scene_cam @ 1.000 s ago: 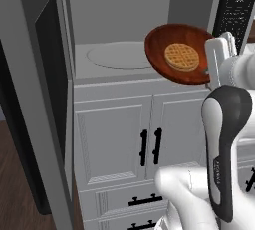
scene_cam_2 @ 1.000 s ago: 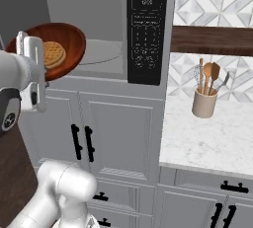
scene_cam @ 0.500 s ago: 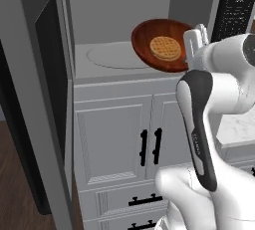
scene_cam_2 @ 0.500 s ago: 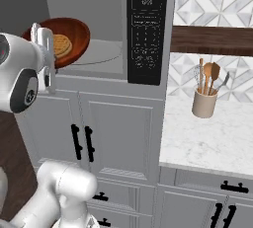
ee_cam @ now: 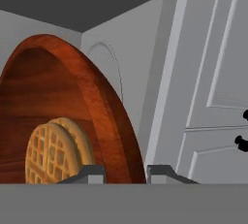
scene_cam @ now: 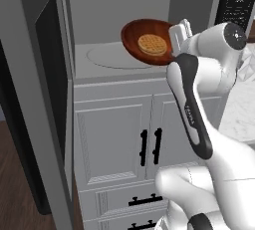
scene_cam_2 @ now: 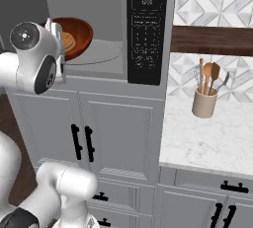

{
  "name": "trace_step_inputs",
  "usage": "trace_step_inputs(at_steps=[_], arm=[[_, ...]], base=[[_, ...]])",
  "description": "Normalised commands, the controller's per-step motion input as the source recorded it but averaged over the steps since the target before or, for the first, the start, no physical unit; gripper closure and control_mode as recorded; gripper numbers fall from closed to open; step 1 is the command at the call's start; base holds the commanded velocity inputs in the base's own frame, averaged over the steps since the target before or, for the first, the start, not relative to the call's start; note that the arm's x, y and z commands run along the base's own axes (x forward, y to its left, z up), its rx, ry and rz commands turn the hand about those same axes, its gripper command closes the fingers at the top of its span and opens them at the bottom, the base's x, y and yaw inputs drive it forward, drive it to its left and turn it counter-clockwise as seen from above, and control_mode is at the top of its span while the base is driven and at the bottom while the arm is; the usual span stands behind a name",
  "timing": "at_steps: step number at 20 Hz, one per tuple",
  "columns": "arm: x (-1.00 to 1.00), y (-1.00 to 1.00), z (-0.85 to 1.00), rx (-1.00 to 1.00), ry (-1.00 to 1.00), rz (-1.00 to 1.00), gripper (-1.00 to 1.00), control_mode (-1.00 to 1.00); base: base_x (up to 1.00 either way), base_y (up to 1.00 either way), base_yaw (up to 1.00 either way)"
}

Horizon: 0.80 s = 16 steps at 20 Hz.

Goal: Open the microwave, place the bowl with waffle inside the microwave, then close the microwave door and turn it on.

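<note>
Bowl carried at the microwave's open mouth

Bowl with waffle [scene_cam: 148, 42] hangs tilted inside the front of the microwave [scene_cam: 124, 5], above the right part of the round turntable [scene_cam: 112, 56] and not resting on it. The gripper [scene_cam: 175, 37] sits at the bowl's right rim, between the bowl and the keypad panel [scene_cam_2: 147, 29]. From the hand camera, the two finger tips [ee_cam: 89, 173] straddle the bowl's reddish rim, narrowly parted and clamped on it, with the waffle [ee_cam: 54, 151] lying just left of them against the bowl's inner wall. The microwave door [scene_cam: 37, 99] stands swung wide at the left edge of the opening.
</note>
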Motion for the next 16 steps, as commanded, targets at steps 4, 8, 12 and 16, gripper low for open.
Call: trace_step_inputs(at_steps=[4,8,12,16], arm=[[0.52,0.03,-0.09,0.0,0.0,0.0,1.0,-1.0],[0.43,0.06,-0.17,0.0,0.0,0.0,1.0,-1.0],[0.45,0.0,-0.26,0.0,0.04,0.0,1.0,-1.0],[0.42,0.0,-0.27,0.0,0.03,0.0,1.0,-1.0]], base=[[0.0,0.0,0.0],[0.0,0.0,0.0],[0.0,0.0,0.0],[0.0,0.0,0.0]])
